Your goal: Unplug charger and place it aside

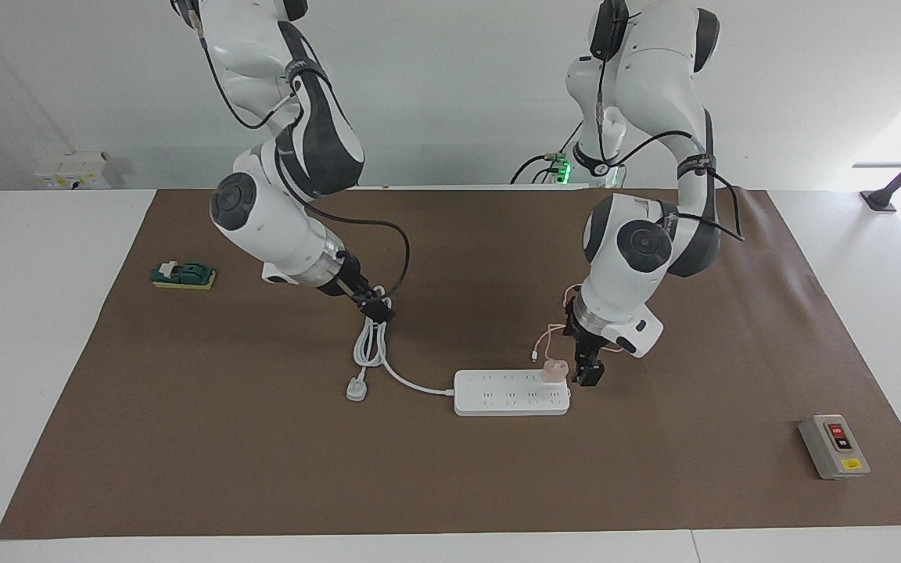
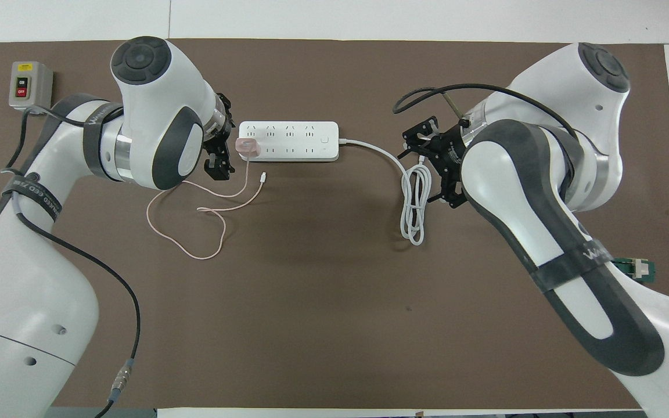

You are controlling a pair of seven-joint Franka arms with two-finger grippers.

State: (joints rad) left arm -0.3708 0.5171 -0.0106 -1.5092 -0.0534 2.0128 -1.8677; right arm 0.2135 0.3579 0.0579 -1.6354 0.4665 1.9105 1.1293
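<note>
Charger (image 1: 554,370) seated in power strip (image 1: 511,392); light, rigid, smooth; grasp cube sides. Left pincer (image 1: 589,374) beside it, fingers unreadable; right pincer (image 1: 376,307) over cord coil (image 1: 370,344), open.

There was one pink charger (image 1: 554,370) with one thin cable (image 2: 195,223), one white power strip (image 1: 511,392), one white plug (image 1: 356,389), one grey switch box (image 1: 834,446), one green block (image 1: 183,275), and two grippers.

One camera looks from high across the worktop (image 1: 450,485) toward the robots; another looks steeply down above them; both share the worktop
</note>
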